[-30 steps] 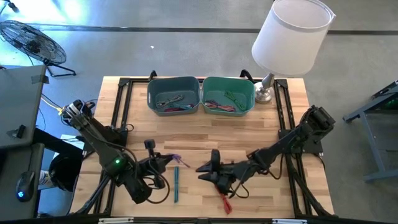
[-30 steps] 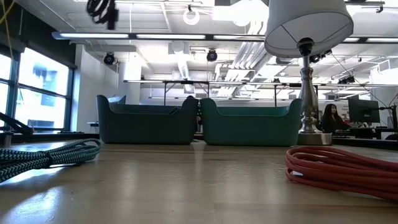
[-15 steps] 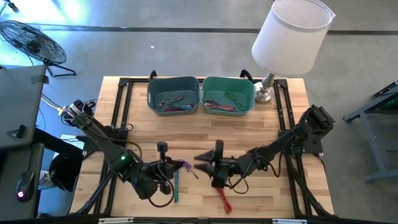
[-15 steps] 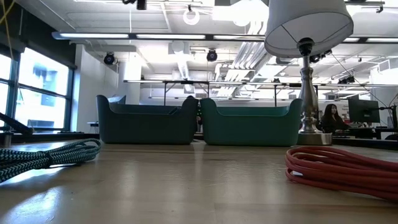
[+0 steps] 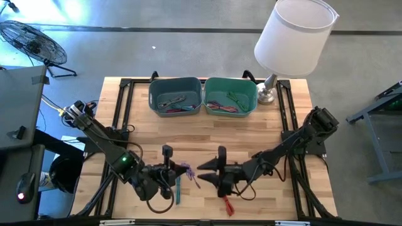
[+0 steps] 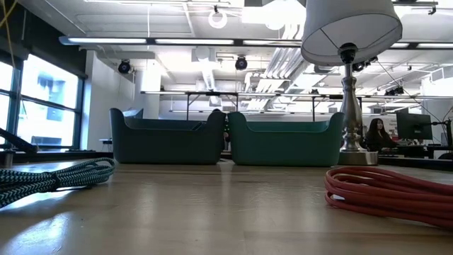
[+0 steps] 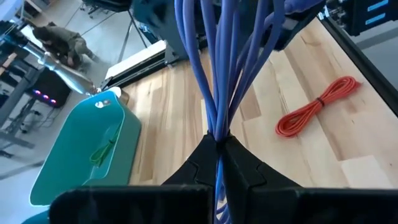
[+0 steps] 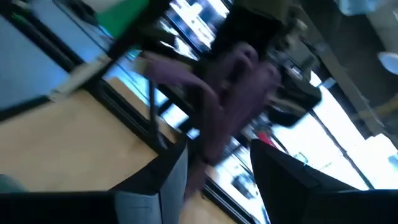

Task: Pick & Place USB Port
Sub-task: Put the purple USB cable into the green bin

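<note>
- My left hand (image 5: 178,171) is clamped tight on a bundle of purple-blue cable (image 7: 217,68), the USB lead I take to be the task's thing; it hangs from my fingers (image 7: 199,165) above the wooden counter (image 5: 207,129).
- My right hand (image 5: 204,169) faces it just across the gap, jaws standing wide with the purple bundle showing between and just beyond them; nothing is gripped there that I can see.
- The two teal bins (image 5: 176,97) lie well ahead of both hands, at the counter's far edge beside the lamp (image 5: 292,37).
- Risk, as I judge it: a handover with loose loops. If my right closes on a single strand, the bundle may unravel or slip when my left lets go.
- The hands are close, so a small misjudgement could knock fingertips together.
- A teal cable (image 5: 178,188) lies just under my left hand, and a red cable (image 5: 227,204) under my right; dangling loops could snag either.
- Hard to tell: the right wrist view is smeared, so I cannot say whether the bundle touches my right fingers. The low view shows neither hand. The cable's connector is hidden.
</note>
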You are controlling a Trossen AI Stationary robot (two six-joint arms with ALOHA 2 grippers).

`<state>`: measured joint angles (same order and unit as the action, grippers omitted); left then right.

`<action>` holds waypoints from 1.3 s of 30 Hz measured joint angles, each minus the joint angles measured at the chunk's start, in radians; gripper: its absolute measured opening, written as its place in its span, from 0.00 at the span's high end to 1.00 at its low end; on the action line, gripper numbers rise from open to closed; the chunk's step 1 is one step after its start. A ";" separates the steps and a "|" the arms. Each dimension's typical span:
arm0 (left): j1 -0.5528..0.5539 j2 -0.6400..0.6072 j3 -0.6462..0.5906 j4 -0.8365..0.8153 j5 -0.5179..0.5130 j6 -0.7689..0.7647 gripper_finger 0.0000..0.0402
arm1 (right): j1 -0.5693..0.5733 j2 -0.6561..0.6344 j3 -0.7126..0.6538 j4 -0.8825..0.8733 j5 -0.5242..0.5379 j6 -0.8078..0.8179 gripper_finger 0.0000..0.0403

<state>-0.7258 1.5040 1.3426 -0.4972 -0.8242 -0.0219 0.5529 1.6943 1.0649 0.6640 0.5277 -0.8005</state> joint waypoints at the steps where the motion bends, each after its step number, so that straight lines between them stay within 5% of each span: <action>1: 0.000 0.000 0.000 -0.001 0.001 0.000 0.99 | 0.000 0.000 0.000 -0.003 -0.025 0.001 0.58; 7: 0.000 0.000 0.000 0.001 0.006 0.014 0.99 | -0.023 0.000 0.000 -0.032 -0.196 0.073 0.58; 17: 0.000 -0.001 0.000 0.032 0.006 0.011 0.99 | -0.079 0.000 0.000 -0.072 -0.322 0.150 0.58; 39: 0.000 0.029 0.001 0.076 0.025 -0.008 0.99 | -0.109 0.000 0.000 -0.056 -0.321 0.149 0.58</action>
<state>-0.7258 1.5333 1.3434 -0.4212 -0.7994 -0.0303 0.4435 1.6943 1.0649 0.6083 0.2068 -0.6513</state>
